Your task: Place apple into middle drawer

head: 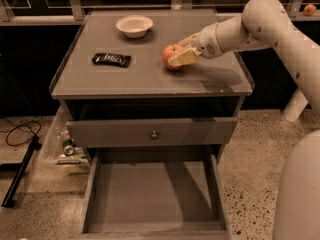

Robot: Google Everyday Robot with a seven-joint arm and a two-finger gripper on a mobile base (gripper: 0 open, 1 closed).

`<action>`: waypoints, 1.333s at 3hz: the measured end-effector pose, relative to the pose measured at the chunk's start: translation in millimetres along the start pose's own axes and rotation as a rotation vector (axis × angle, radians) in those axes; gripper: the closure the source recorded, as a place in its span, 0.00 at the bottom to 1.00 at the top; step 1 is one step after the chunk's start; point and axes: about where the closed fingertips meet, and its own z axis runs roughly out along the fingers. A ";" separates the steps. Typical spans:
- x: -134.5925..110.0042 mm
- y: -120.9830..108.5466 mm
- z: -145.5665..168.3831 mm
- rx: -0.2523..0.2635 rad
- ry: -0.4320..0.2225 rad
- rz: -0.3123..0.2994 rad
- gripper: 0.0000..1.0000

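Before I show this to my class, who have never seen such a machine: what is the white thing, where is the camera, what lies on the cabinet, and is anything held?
The white thing is a robot's single arm, reaching in from the picture's right. One camera looks down at the front of a grey cabinet; where it is mounted is unknown. On top lie a white bowl, a dark-wrapped snack bar and a red apple. The gripper at the arm's end is against the apple, which sits on the cabinet top; whether it is gripped cannot be seen. Below, the knobbed drawer front is shut, and the open drawer under it is pulled out.
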 end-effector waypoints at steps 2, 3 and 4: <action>-2.9 5.1 -1.7 -0.013 0.000 -0.011 1.00; -10.0 18.0 -20.8 -0.022 -0.017 -0.035 1.00; -19.3 34.4 -55.6 -0.005 -0.037 -0.082 1.00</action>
